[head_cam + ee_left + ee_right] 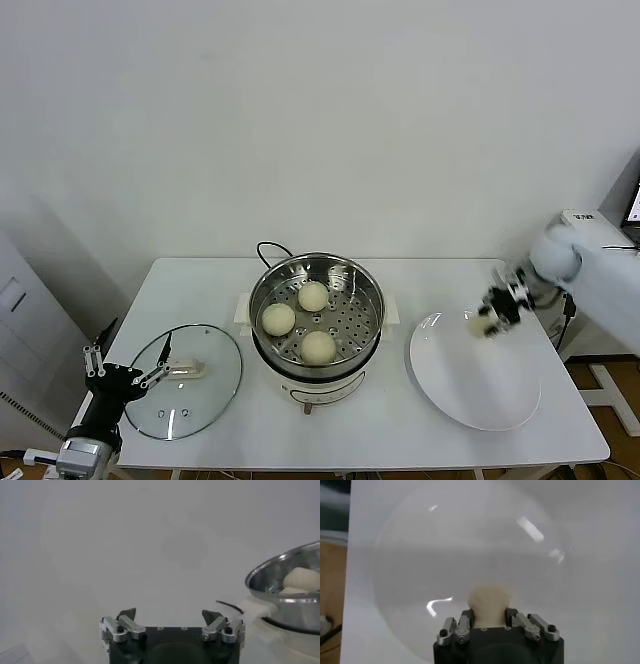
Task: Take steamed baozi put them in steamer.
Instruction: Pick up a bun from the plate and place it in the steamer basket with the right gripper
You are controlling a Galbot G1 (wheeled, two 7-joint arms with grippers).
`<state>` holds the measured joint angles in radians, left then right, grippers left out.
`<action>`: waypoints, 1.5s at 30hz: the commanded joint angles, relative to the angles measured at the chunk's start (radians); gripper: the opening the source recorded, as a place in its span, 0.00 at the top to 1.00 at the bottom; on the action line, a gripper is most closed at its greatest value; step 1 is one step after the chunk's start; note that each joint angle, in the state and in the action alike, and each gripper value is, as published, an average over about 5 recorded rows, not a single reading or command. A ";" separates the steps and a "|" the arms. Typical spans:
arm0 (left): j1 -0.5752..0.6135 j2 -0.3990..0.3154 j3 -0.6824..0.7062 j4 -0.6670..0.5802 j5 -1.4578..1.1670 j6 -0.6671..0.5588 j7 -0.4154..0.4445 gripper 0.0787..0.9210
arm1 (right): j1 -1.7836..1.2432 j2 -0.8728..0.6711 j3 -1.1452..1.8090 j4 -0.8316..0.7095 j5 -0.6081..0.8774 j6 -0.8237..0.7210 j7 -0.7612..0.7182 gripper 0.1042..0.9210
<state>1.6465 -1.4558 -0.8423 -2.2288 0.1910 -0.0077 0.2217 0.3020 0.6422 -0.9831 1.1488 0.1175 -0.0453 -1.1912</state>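
Steamed baozi [478, 322], the fourth one, sits clamped between the closed-in fingers of the right gripper [487, 322] at the right of the frame, lifted over the white plate [470, 385]. The steamer [316, 312] lies to its left at frame centre, three buns already on its perforated floor, with bare floor on the right. The left gripper [125, 372] waits at lower left, fingers spread wide and empty, over the glass lid [185, 382]. The white table [400, 440] offers open room between plate and pot.

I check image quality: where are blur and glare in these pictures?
Head view: right gripper motion-blurred above the plate; steamer rim glints. Right wrist view: held baozi soft-edged, bright reflections on the plate. Left wrist view: left gripper sharp, background hazy.
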 commanded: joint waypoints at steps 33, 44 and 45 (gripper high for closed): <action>-0.008 -0.028 -0.035 0.011 -0.044 -0.017 0.007 0.12 | 0.245 0.383 -0.393 0.232 0.411 -0.503 0.288 0.63; -0.013 -0.029 -0.029 0.011 -0.040 -0.013 0.006 0.12 | 0.237 0.368 -0.392 0.245 0.425 -0.504 0.291 0.51; -0.013 -0.029 -0.028 0.012 -0.039 -0.013 0.006 0.12 | 0.240 0.365 -0.392 0.247 0.429 -0.504 0.291 0.50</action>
<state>1.6344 -1.4845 -0.8702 -2.2191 0.1517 -0.0223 0.2280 0.5525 1.0035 -1.3695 1.3893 0.5442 -0.5334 -0.9176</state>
